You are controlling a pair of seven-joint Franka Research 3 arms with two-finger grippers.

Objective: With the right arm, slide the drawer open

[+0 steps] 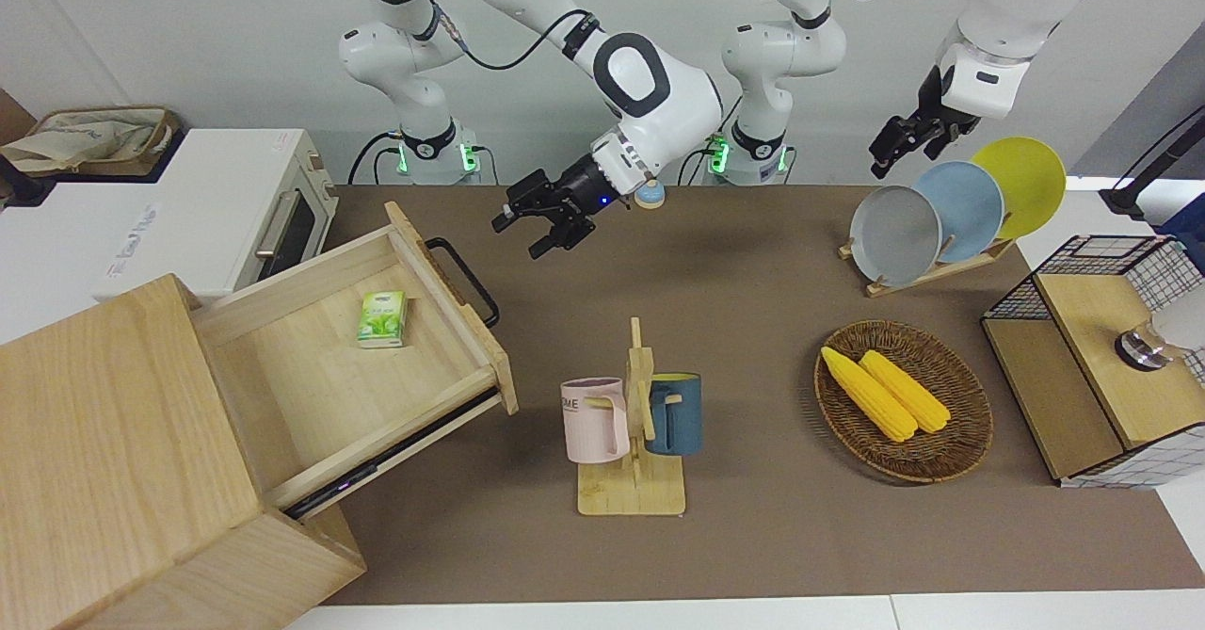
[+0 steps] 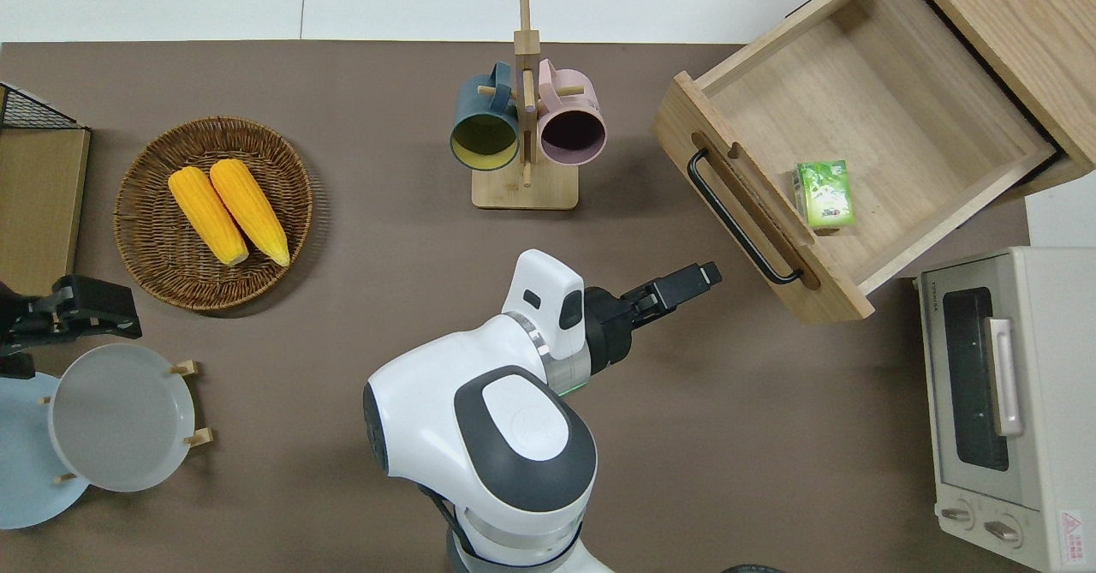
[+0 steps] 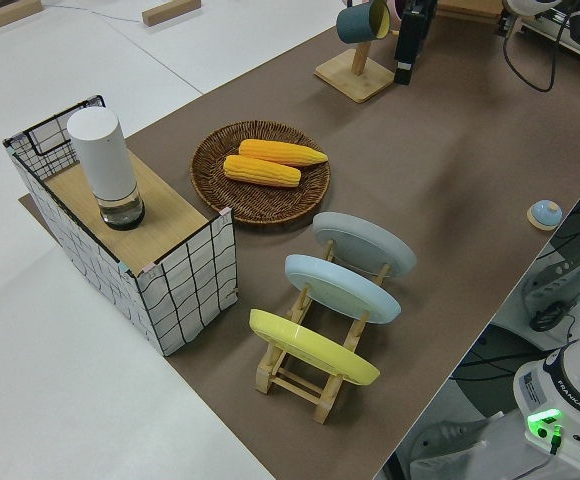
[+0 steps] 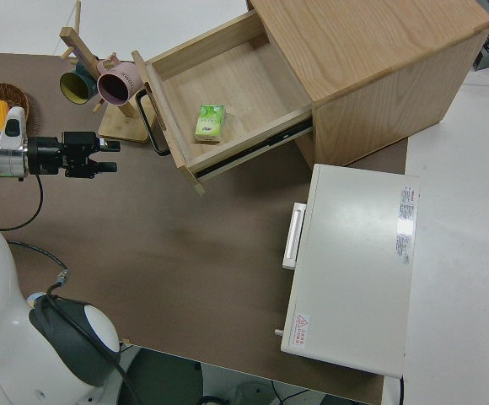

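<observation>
Between the mug rack and the drawer front, over bare brown desk, the right gripper (image 1: 535, 227) hangs with its fingers (image 2: 707, 271) parted and nothing between them. They point toward the drawer's black bar handle (image 2: 741, 229), close to it but clear of it, as the overhead and right side views both show. A blue light glows at the wrist of the right arm (image 1: 650, 88), which reaches out low across the desk.

The drawer (image 2: 865, 119) stands pulled well out of the pale wood cabinet (image 1: 113, 451) at the right arm's end of the desk, its dark slide rail showing along one side. Inside it, near the front panel, lies a small green packet (image 2: 824, 193). A white toaster oven (image 2: 1006, 402) sits beside the cabinet, nearer to the robots.

The wooden mug rack (image 1: 637, 423) carries a pink mug (image 1: 596, 419) and a dark blue mug (image 1: 676, 412). Toward the left arm's end, a wicker basket (image 1: 960, 442) holds two ears of corn (image 1: 885, 393). Nearer to the robots than the basket, a plate rack (image 3: 310, 375) holds grey, blue and yellow plates upright. A wood-and-wire-mesh box (image 3: 140, 250) with a white cylinder (image 3: 105, 165) on it stands at that end. The left arm is parked, and its gripper (image 1: 906, 138) is open.
</observation>
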